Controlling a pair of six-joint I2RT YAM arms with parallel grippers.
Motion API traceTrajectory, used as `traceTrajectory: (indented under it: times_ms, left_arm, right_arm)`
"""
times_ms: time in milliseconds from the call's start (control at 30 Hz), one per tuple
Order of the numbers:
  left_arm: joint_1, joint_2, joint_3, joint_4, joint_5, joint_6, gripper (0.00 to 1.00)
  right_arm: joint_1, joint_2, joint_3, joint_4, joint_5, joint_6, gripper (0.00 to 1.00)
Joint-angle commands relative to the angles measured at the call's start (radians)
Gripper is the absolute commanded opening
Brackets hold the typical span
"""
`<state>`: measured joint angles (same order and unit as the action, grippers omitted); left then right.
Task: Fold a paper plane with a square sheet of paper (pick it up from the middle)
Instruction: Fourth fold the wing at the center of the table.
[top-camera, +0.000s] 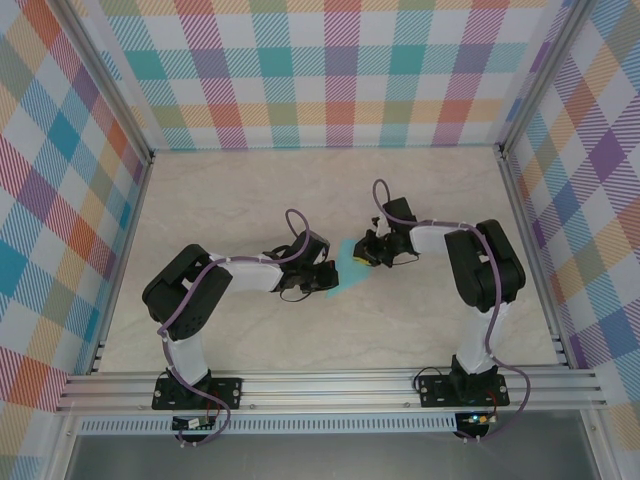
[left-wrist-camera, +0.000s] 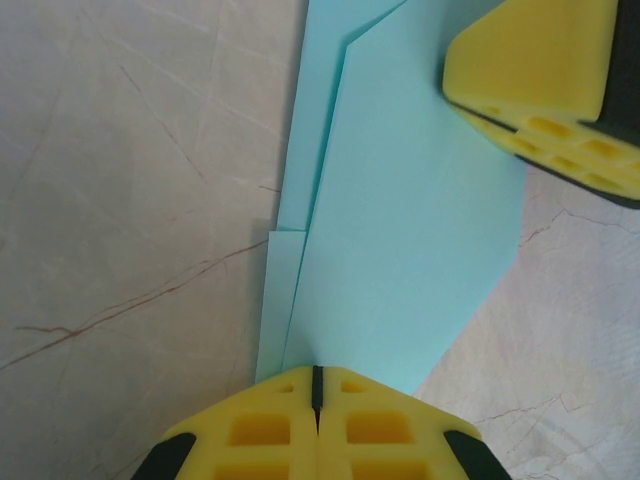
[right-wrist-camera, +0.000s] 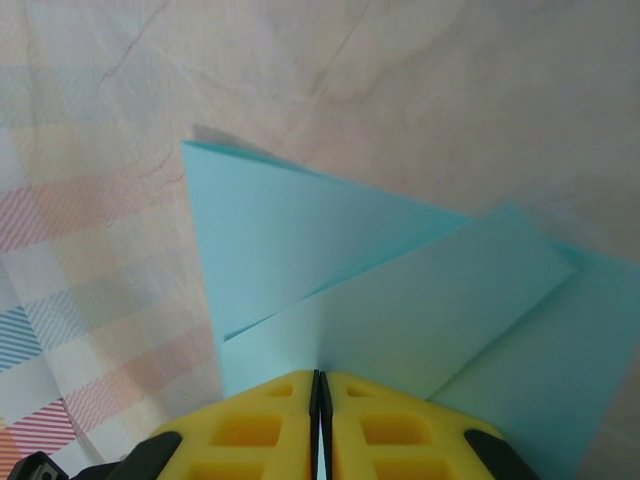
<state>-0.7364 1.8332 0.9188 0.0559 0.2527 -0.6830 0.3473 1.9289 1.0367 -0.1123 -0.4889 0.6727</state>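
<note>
The sheet of paper (top-camera: 346, 272) is light turquoise and folded into layered, angled flaps; it lies on the table between my two grippers. In the left wrist view the paper (left-wrist-camera: 410, 220) runs away from my left gripper (left-wrist-camera: 317, 372), whose jaws are shut with their tips over its near end; I cannot tell whether they pinch it. My right gripper (right-wrist-camera: 319, 378) is slightly open over the paper (right-wrist-camera: 300, 230), with turquoise showing in the slit between its jaws. From above, the left gripper (top-camera: 320, 274) and right gripper (top-camera: 370, 252) face each other across the paper.
The table (top-camera: 250, 200) is pale marbled beige, boxed in by plaid walls (top-camera: 330, 80) at the back and sides. An aluminium rail (top-camera: 330, 385) carries both arm bases at the near edge. The right gripper's yellow finger (left-wrist-camera: 540, 80) hangs over the paper's far end.
</note>
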Motion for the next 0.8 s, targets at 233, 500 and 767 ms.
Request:
traceTrajectory:
  times_ms: [233, 500, 767]
  left_arm:
    - [0.002, 0.093, -0.066, -0.215, -0.033, 0.023, 0.01]
    - [0.002, 0.097, -0.070, -0.212, -0.028, 0.021, 0.00]
    - [0.001, 0.089, -0.066, -0.217, -0.027, 0.020, 0.01]
  right_arm:
    - [-0.119, 0.065, 0.096, -0.052, 0.099, -0.045, 0.13]
    - [-0.153, 0.090, 0.141, -0.087, 0.088, -0.063, 0.13]
    - [-0.147, -0.087, 0.067, -0.085, 0.020, -0.048, 0.15]
